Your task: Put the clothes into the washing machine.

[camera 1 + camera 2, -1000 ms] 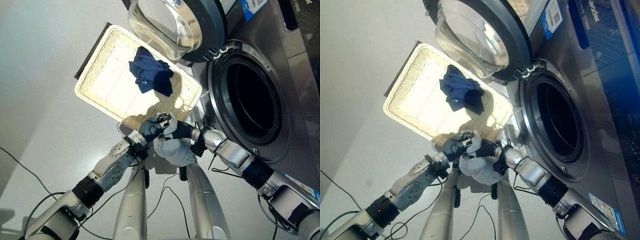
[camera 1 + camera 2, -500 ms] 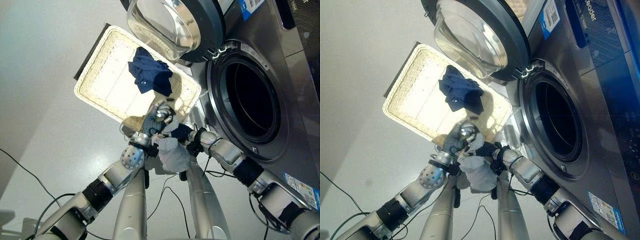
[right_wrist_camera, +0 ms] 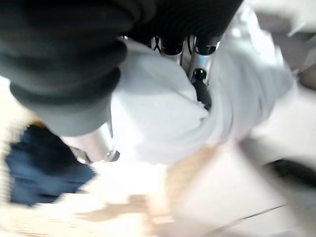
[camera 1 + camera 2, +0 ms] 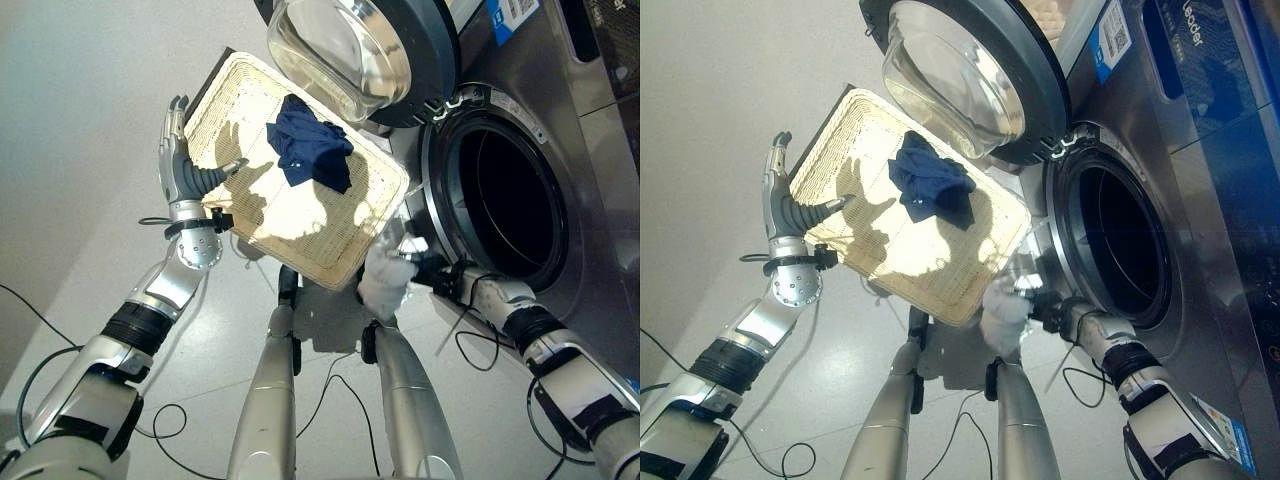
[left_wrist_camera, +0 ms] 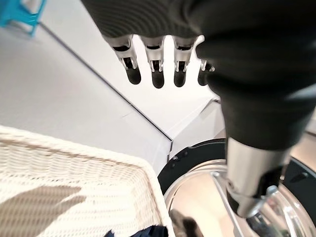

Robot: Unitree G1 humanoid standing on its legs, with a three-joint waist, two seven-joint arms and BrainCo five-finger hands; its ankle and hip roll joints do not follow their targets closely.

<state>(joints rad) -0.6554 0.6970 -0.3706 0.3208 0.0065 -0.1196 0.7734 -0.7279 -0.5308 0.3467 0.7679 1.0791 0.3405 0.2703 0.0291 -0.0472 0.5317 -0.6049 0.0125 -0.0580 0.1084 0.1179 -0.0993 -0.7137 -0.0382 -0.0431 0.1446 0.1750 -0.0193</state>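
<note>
One wicker basket (image 4: pixel 240 200), upper centre, holds one dark blue garment (image 4: pixel 310 150). Right hand (image 4: pixel 408 270) fingers clench one white cloth (image 4: pixel 385 285); left hand (image 4: pixel 178 165) fingers released.

— Setting?
— Laundry area, home or test room; cannot tell which.
— Evidence?
— Front-loading washing machine (image 4: pixel 560 150), steel-grey, door (image 4: pixel 360 55) swung open with glass bowl; woven laundry basket (image 4: pixel 225 105) beside it holding a dark blue garment (image 4: pixel 310 150); plain pale floor (image 4: pixel 70 120).
</note>
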